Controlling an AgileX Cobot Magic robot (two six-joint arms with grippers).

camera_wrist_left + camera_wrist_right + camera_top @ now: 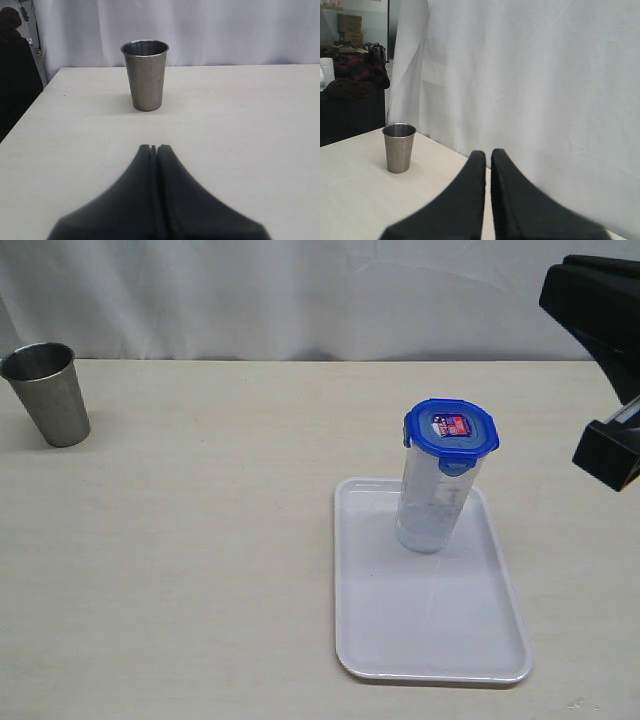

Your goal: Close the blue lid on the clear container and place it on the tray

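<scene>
Far from the tray (430,630) stands a cup (48,395).

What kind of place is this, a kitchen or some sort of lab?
Most likely a robot test lab or workshop, not a kitchen: a bare pale table is backed by a hung white curtain, and cardboard boxes are stacked past the curtain's edge.

I can read no text from here. The only label is a red-and-blue sticker (453,426) on the blue lid (450,446), its print too small to read.
</scene>
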